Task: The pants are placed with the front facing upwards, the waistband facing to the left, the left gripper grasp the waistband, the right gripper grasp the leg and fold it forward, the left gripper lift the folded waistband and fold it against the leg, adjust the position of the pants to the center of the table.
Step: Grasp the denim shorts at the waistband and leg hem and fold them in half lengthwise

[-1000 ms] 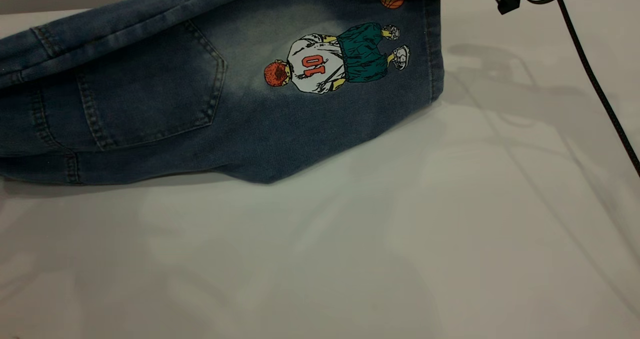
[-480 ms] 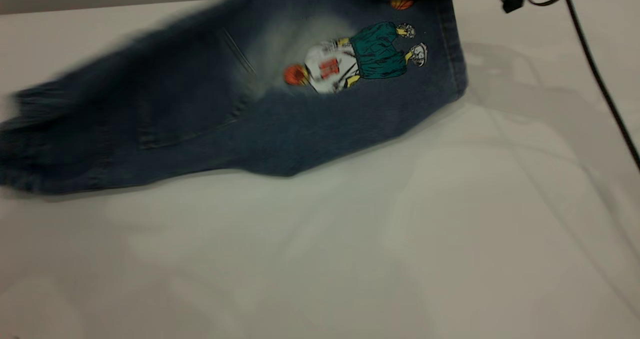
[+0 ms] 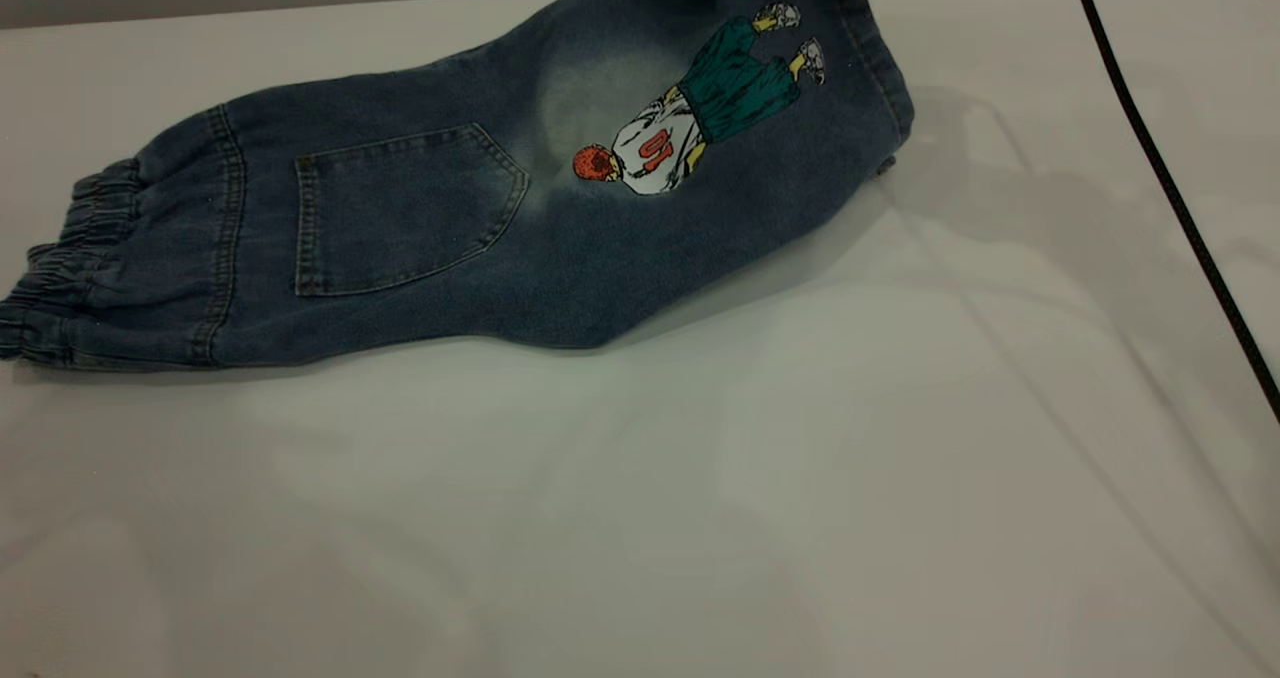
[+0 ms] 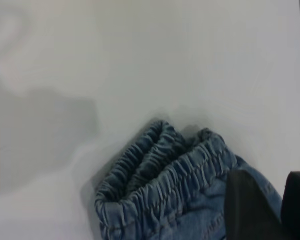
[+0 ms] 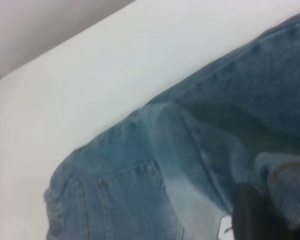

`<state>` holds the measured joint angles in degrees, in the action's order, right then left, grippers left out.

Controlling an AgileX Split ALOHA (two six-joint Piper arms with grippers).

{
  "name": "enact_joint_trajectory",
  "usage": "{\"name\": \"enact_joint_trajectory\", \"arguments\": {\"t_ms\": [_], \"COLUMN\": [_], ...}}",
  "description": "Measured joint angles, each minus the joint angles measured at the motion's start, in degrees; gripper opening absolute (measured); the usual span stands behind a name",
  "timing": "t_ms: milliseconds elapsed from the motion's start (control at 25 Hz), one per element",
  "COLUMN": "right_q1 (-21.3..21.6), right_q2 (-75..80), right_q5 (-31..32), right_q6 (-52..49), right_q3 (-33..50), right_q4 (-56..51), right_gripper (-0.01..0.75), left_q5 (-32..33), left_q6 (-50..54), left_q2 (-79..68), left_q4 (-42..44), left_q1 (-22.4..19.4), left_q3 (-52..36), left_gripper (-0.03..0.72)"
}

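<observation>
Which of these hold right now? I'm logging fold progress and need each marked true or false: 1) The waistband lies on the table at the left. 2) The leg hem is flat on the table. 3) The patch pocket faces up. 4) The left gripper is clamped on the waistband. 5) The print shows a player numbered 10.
1) True: the waistband rests on the table at the exterior view's left.
2) False: the leg is raised at its hem, toward the right gripper, which appears shut on it.
3) True: the patch pocket faces up.
4) False: the left gripper sits over the denim beside the waistband; its grip cannot be made out.
5) True: the print shows 10.
</observation>
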<state>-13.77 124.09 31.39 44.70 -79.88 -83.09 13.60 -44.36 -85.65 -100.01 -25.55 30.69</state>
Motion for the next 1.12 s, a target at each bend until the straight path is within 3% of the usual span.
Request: {"name": "enact_joint_trajectory", "arguments": {"t_ms": [120, 280, 480, 720, 880, 1120], "right_q1": [0.0, 0.0, 0.0, 0.0, 0.05, -0.56], "right_q2": [0.05, 0.05, -0.02, -0.13, -0.13, -0.13], "right_q5": [0.7, 2.02, 7.54, 14.51, 16.51, 17.46], "right_q6": [0.76, 2.76, 6.67, 6.96, 7.99, 9.76], "right_q3": [0.0, 0.0, 0.05, 0.05, 0.05, 0.05], "right_q4": [0.18, 0.18, -0.02, -0.09, -0.15, -0.09], "right_gripper": [0.143, 0.323, 0.515, 0.549, 0.549, 0.549], "left_q5": [1.32, 3.63, 4.78, 5.21, 4.89, 16.78], "left_q6": [-1.94, -3.97, -14.13, -19.95, -16.75, -16.01], "left_q2": [0.0, 0.0, 0.0, 0.0, -0.96, -8.12], "left_q4": [0.08, 0.14, 0.14, 6.12, 14.77, 19.44], "left_q1": [0.0, 0.0, 0.0, -0.66, -4.37, -8.68], "left_q3": [0.0, 0.0, -0.36, -1.86, -2.0, -1.95], "left_gripper": [0.205, 0.211, 0.232, 0.248, 0.248, 0.279]}}
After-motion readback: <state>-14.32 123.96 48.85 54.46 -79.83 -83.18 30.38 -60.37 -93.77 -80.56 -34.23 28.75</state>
